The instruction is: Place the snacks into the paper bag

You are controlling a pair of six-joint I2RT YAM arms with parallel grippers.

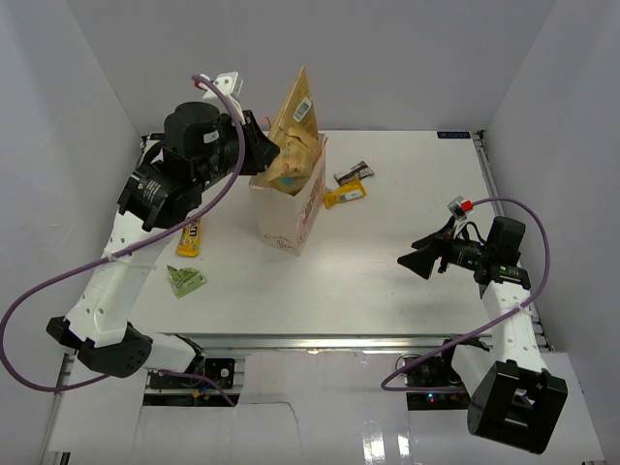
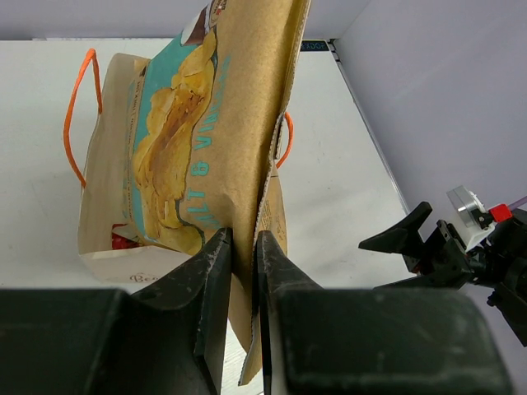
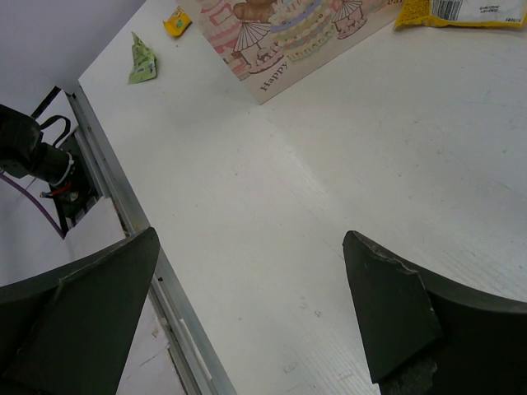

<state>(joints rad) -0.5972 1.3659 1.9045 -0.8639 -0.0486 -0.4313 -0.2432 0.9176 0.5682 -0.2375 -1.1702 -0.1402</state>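
The cream paper bag (image 1: 291, 215) stands open at the table's middle, with orange cord handles (image 2: 74, 123). The tan-brown chip bag (image 1: 295, 121) stands upright with its lower end in the bag's mouth. My left gripper (image 1: 262, 150) is shut on the chip bag's edge (image 2: 222, 123), both fingers (image 2: 216, 263) pressed on it. A dark brown-and-white bar (image 1: 354, 174) and a yellow wrapper (image 1: 346, 195) lie right of the bag. Another yellow packet (image 1: 191, 237) and a green pouch (image 1: 184, 280) lie to its left. My right gripper (image 1: 418, 260) is open and empty above the table (image 3: 251, 304).
White walls close in the table on the left, back and right. The metal rail of the near table edge (image 3: 123, 214) runs below my right gripper. The paper bag's printed side (image 3: 288, 33) faces the right wrist camera.
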